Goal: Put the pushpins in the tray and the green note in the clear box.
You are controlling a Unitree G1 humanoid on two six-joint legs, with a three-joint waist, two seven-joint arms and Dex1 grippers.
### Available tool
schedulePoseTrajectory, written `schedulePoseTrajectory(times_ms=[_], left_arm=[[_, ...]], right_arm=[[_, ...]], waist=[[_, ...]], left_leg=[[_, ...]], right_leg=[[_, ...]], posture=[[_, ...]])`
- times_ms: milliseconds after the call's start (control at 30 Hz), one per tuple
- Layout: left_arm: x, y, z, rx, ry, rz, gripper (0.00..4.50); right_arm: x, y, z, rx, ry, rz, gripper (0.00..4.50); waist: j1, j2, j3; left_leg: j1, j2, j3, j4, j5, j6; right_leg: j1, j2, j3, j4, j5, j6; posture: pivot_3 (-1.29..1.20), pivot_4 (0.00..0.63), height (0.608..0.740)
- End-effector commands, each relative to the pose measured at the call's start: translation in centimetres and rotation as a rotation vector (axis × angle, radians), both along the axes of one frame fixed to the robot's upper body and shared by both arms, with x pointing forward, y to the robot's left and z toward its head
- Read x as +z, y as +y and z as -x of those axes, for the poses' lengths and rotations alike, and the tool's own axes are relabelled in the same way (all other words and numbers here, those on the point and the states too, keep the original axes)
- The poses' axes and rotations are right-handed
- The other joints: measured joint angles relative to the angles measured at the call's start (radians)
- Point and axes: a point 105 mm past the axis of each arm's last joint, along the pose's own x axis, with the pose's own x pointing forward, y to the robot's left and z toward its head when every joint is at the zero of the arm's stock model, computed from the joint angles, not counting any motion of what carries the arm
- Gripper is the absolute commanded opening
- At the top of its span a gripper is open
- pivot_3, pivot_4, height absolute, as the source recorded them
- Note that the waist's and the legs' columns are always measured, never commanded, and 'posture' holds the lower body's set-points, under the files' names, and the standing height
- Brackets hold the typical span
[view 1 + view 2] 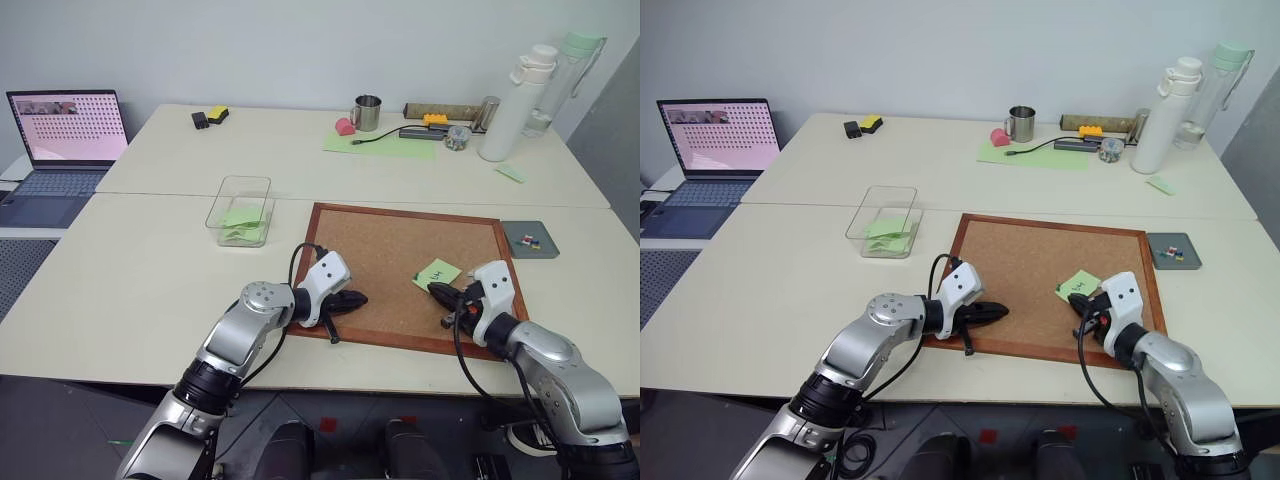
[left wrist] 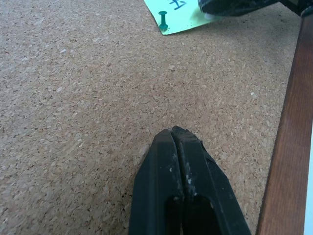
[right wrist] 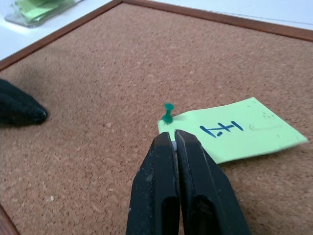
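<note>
Green note (image 3: 234, 131): small light green square with dark handwriting, lying flat on the cork board (image 1: 390, 250) near that board's right edge. One corner is held down by a green pushpin (image 3: 168, 113), standing upright with its head clear of the paper.

Right pincer (image 3: 174, 139): black fingers pressed together. The wrist view shows something small and pale at the tips, though what it is cannot be made out. The tips rest at the note's near edge, just short of the green pushpin, which stands directly ahead along the pincer's own line. This is the nearer arm by a clear margin.

Left pincer (image 2: 174, 133): fingers together, empty, low over bare cork near the board's front left part, well apart from the note, which lies across the board toward its right edge.

Tray (image 1: 529, 238): dark grey, on the table just beyond the board's right edge, a few coloured pushpins already in it.

Clear box (image 1: 241, 210): on the table just off the board's far left corner, holding green slips.

Judgement: the pin has to come out before the note can be lifted, a short forward reach for the right pincer.
</note>
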Motion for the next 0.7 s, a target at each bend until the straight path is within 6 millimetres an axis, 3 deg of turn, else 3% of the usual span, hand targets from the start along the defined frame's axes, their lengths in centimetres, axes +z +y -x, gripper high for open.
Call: schedulePoseTrajectory(times_ms=[33,233,467,500,633,700], left_arm=[[0.1,-0.1,0.2,-0.016,0.003,-0.009,0.00],[0.0,-0.1,0.3,-0.019,0.007,-0.013,0.00],[-0.1,0.0,0.3,-0.023,0.008,-0.019,0.00],[-0.1,0.0,0.3,-0.023,0.008,-0.020,0.00],[-0.1,0.0,0.3,-0.026,0.008,-0.021,0.00],[-0.1,-0.1,0.3,-0.027,0.007,-0.021,0.00]], right_arm=[[3.5,-0.3,-0.2,-0.026,-0.093,-0.156,0.02],[3.3,-1.2,-0.1,-0.074,-0.072,-0.207,0.02],[5.5,-3.3,-1.5,-0.179,-0.136,-0.259,0.02],[5.8,-4.3,-2.1,-0.219,-0.154,-0.239,0.02],[6.3,-12.0,-5.5,-0.509,-0.186,-0.012,0.02],[6.4,-14.8,-6.7,-0.587,-0.181,0.051,0.02]], waist=[[0.000,0.000,0.000],[0.000,0.000,0.000],[-0.001,0.000,0.000],[-0.001,0.000,0.000],[-0.002,0.000,0.000],[0.000,0.000,0.000]], left_leg=[[0.000,0.000,0.000,0.000,0.000,0.000],[0.000,0.000,0.000,0.000,0.000,0.000],[0.000,0.000,0.000,0.000,0.000,0.000],[0.000,0.000,0.000,0.000,0.000,0.000],[0.000,-0.001,0.002,0.000,0.000,0.000],[0.000,-0.001,0.002,0.000,0.000,0.000]], right_leg=[[0.000,0.000,0.000,0.000,0.000,0.000],[0.000,0.000,0.000,0.000,0.000,0.000],[0.000,0.000,0.000,0.000,0.000,0.000],[0.000,0.000,0.000,0.000,0.000,0.000],[0.000,0.000,0.002,0.000,0.000,0.000],[0.000,-0.001,0.001,-0.001,0.000,0.000]], posture=[[0.00,0.150,0.740],[0.00,0.150,0.740],[0.00,0.150,0.740],[0.00,0.150,0.740],[0.00,0.150,0.740],[0.00,0.150,0.740]])
